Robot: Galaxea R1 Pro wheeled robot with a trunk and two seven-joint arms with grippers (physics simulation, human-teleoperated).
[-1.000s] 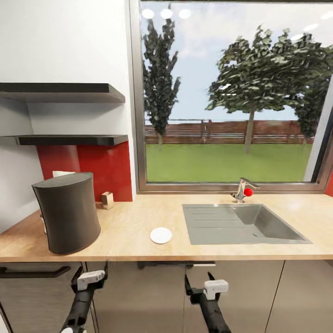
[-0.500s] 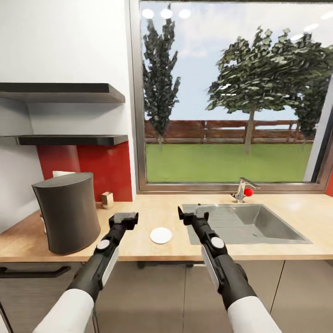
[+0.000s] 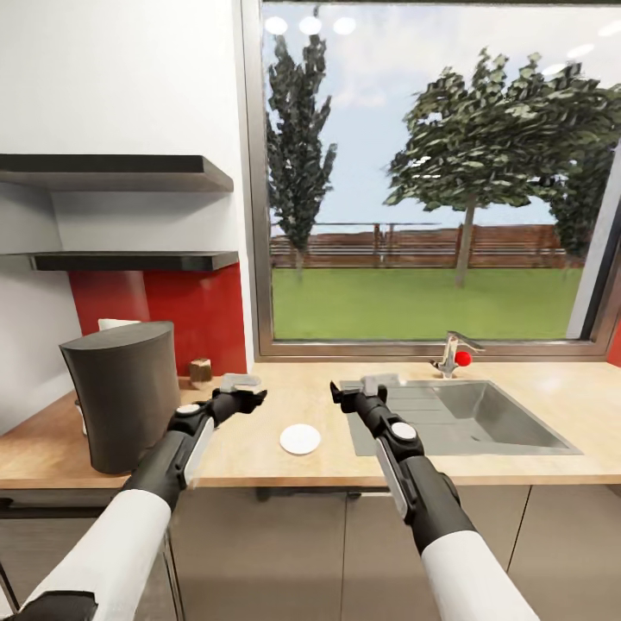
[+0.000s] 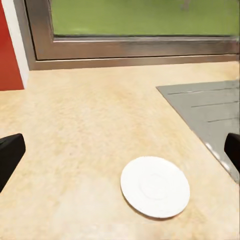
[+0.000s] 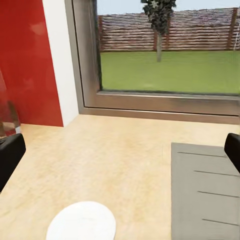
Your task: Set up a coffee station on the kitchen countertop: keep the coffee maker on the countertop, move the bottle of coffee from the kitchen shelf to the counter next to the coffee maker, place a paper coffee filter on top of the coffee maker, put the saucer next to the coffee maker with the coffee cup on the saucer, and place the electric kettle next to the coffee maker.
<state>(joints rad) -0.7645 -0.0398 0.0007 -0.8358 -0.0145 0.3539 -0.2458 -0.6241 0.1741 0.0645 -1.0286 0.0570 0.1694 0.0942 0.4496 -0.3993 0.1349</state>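
A dark grey coffee maker point(image 3: 125, 397) stands at the left of the wooden countertop point(image 3: 259, 414). The small white saucer point(image 3: 300, 439) lies near the counter's front edge, between my two arms. My left gripper point(image 3: 244, 398) hovers above the counter just left of the saucer point(image 4: 155, 186), open, with dark fingertips point(image 4: 10, 156) wide apart. To the saucer's right, at the sink's back left corner, my right gripper point(image 3: 348, 395) is open too; its wrist view has the saucer point(image 5: 82, 222) low in the picture. Something white point(image 3: 116, 324) peeks from behind the coffee maker.
A small brown block point(image 3: 200, 370) sits by the red backsplash. The steel sink point(image 3: 457, 418) and its faucet point(image 3: 450, 352) take up the counter's right half below a large window. Two dark wall shelves point(image 3: 129, 260) hang above the coffee maker, with nothing visible on them.
Both arms rose from below the counter's front edge to above the counter on either side of the saucer. Since half a second ago the left gripper has shifted slightly up and right.
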